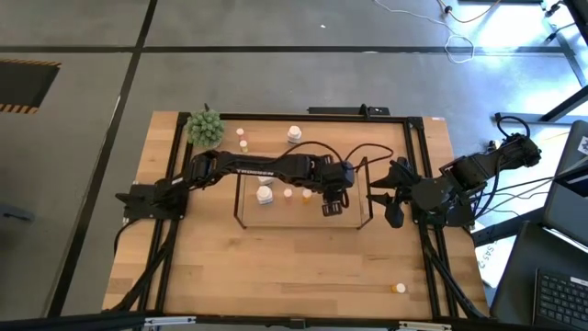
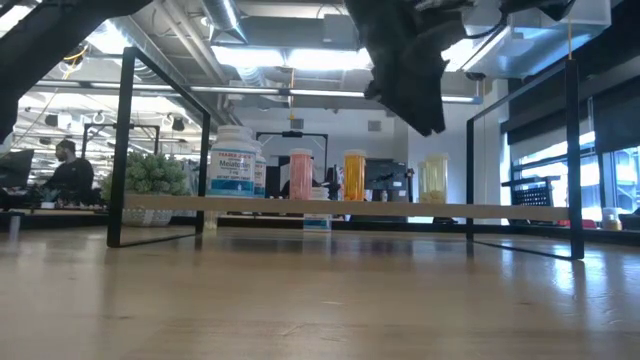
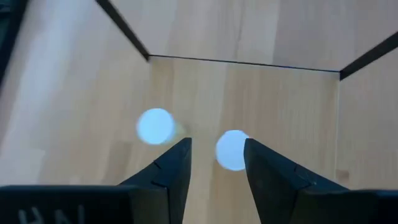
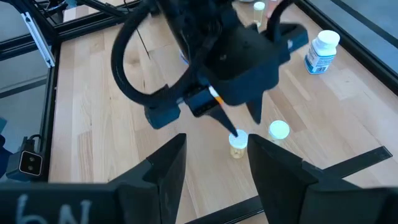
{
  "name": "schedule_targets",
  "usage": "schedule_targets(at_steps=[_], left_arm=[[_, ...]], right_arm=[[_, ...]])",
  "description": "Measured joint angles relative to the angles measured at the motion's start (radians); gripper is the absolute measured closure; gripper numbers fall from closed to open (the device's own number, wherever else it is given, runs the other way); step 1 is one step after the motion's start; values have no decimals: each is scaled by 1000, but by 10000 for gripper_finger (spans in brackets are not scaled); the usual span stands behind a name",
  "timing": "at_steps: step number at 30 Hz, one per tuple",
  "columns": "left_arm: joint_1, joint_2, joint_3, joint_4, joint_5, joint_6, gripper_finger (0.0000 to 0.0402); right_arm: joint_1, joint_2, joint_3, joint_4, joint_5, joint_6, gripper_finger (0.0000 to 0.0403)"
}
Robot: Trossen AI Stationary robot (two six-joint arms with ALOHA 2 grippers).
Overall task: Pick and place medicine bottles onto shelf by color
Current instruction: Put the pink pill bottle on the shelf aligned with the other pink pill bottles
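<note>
near the front edge of the light wooden worktop (image 1: pixel 276 267), one small white-capped medicine bottle (image 1: pixel 399 288) lying alone, well apart from the rack, not yet sorted. farther in, the low black wire shelf with pale wood base (image 1: pixel 303 213) carrying a large white labelled bottle (image 2: pixel 234 167), a pink bottle (image 2: pixel 300 175), an orange bottle (image 2: pixel 354 175) and cream-yellow bottles (image 2: pixel 434 179) in a row. left gripper (image 3: pixel 214 163) hovering over the shelf's right end, jaws apart, empty, just above a cream bottle (image 3: pixel 232 149). right gripper (image 4: pixel 214 155) waiting beside the shelf's right end, jaws apart, empty. beyond, another large white bottle (image 1: pixel 294 134) and two small bottles (image 1: pixel 243 139) near the green round plant (image 1: pixel 205 127), left to place. roughly halfway by judgement.
</note>
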Motion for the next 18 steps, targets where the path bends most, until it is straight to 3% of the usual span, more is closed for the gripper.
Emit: schedule_targets(at_steps=[10,18], left_arm=[[0,-1,149,-226,-36,-23,260],[-1,-52,151,-334,-58,-85,260]], right_arm=[[0,0,0,0,0,0,230],[0,0,-1,5,0,0,230]])
